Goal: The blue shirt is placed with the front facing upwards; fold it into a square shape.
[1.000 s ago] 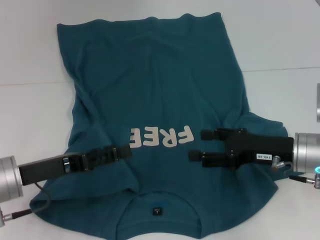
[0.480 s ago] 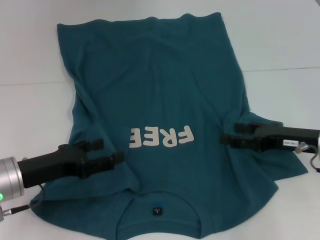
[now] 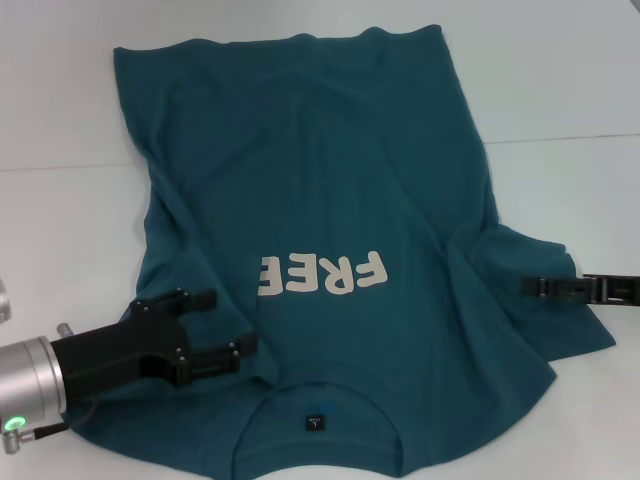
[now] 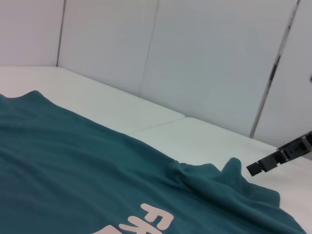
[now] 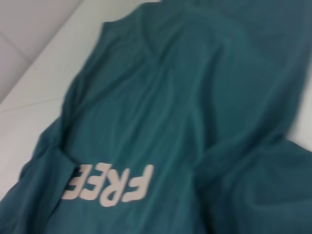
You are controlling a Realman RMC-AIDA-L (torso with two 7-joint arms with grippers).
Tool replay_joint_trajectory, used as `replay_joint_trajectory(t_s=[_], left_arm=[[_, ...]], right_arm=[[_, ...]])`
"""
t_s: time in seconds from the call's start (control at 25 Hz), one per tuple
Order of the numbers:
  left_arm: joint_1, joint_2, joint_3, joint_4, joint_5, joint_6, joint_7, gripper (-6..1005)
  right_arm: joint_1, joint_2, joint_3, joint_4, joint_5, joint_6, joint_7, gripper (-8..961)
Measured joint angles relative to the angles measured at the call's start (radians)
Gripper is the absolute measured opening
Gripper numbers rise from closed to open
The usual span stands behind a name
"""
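I see the dark teal cotton T-shirt (image 3: 320,200) spread front-up on the white table (image 3: 560,90). My left gripper (image 3: 213,325) hovers over its sleeve, fingers wide apart; my right gripper (image 3: 545,287) reaches level over the opposite sleeve, also open.

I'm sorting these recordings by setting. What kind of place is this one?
Probably a lab or test room, not a home: a bare white table, plain pale wall panels behind it, and only the blue shirt laid out.

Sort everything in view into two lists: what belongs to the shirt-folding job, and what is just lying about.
Job:
blue shirt, front up
left hand, open, above the left sleeve
right hand, at the right sleeve

Lying about:
nothing on the white table besides the shirt
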Motion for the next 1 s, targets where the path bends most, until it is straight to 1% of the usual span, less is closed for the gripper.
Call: replay_joint_trajectory(t_s=[0.16, 0.4, 0.8, 1.0], left_arm=[[-0.002, -0.001, 0.003, -0.01, 0.0, -0.001, 0.016, 907], [-0.005, -0.001, 0.013, -0.012, -0.001, 0.002, 0.009, 907], [-0.015, -0.001, 0.027, -0.025, -0.001, 0.017, -0.007, 907], [-0.017, -0.001, 0.027, -0.026, -0.001, 0.018, -0.024, 907]], right_arm=[[-0.014, -0.015, 0.012, -0.006, -0.012, 0.0, 0.053, 883], [-0.015, -0.017, 0.025, -0.012, -0.022, 0.029, 0.065, 883], [0.011, -0.015, 0.022, -0.026, -0.039, 0.094, 0.067, 884], [0.025, -0.001, 0.02, -0.021, -0.068, 0.129, 0.063, 882]])
